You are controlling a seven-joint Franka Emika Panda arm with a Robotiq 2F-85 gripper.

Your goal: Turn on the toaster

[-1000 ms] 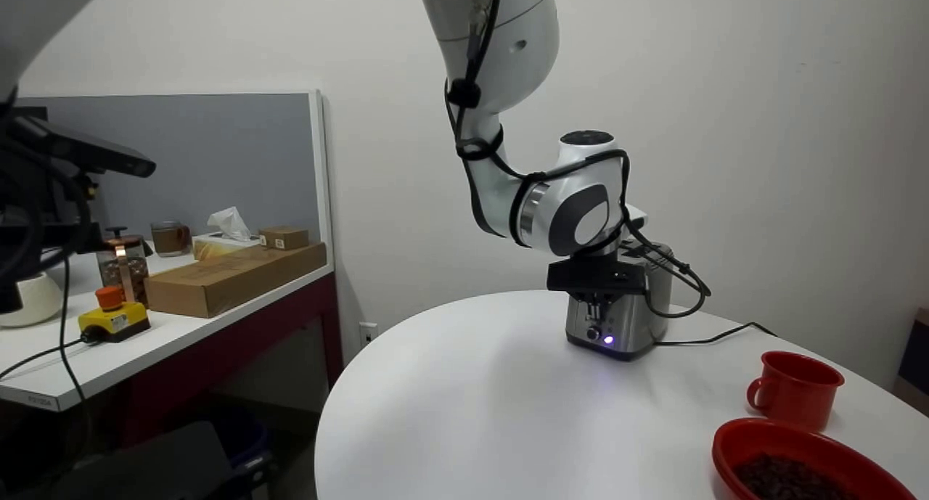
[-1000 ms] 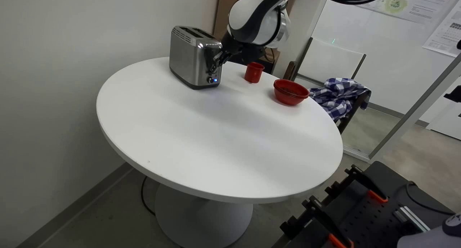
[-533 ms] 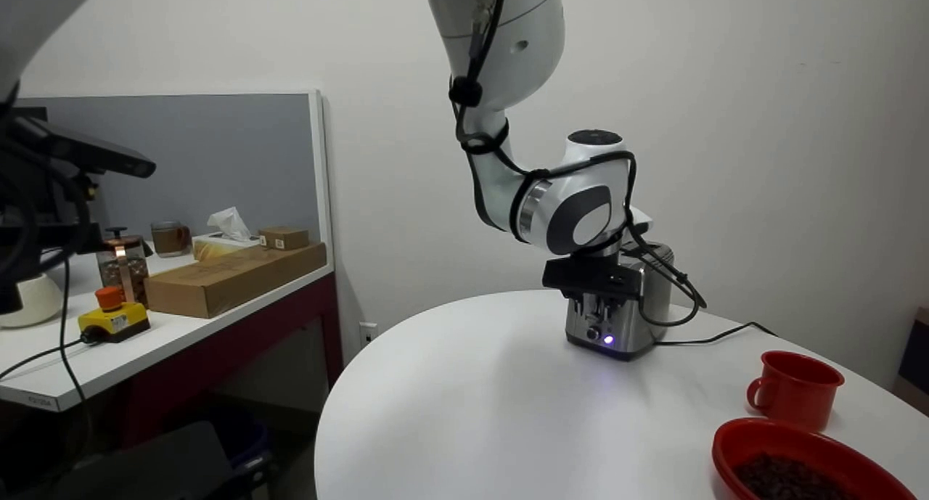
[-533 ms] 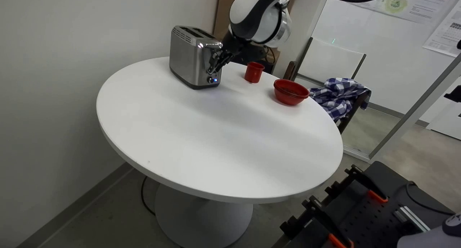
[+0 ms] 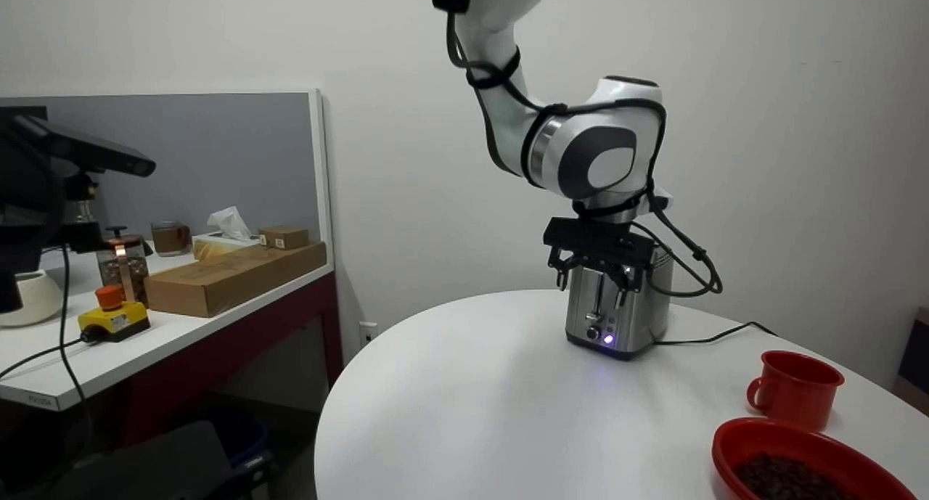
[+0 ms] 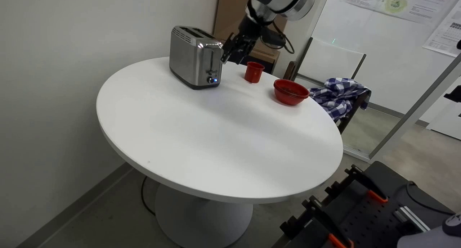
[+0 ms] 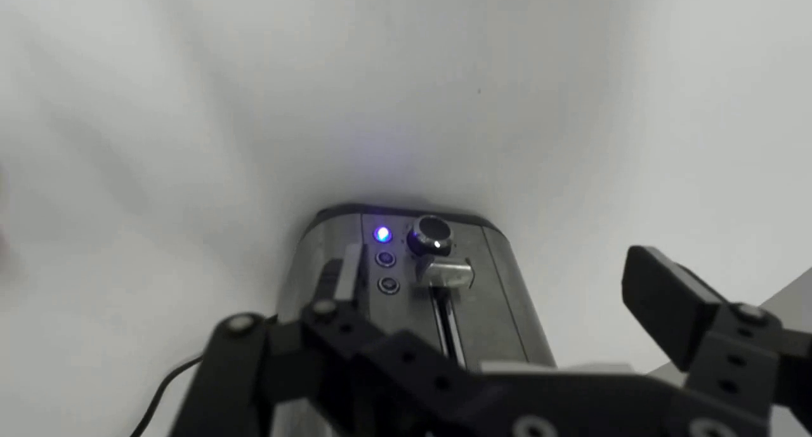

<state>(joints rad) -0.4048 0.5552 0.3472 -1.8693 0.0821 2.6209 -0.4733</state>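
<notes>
The silver toaster [image 5: 580, 315] stands on the white table, shown in both exterior views, its narrow control end towards the gripper. In the wrist view its lever [image 7: 447, 273] sits low in the slot, close beside the round knob [image 7: 431, 235]. A blue light [image 7: 382, 234] glows at the end of a row of small buttons. My gripper [image 7: 498, 250] is wide open, and nothing lies between its fingers. An exterior view has the gripper [image 6: 231, 61] slightly off the toaster's front, near its upper part and apart from the lever.
On the same round table [image 6: 216, 143] are a red mug [image 5: 795, 391] and a red bowl [image 6: 291, 93] with dark contents. A black cord [image 5: 718, 336] runs from the toaster. Behind the toaster rises the wall [image 6: 90, 32].
The gripper has risen and backed off from the toaster's front, and its fingers have gone from shut to wide open. The low lever now shows uncovered. Toaster, mug and bowl have stayed put.
</notes>
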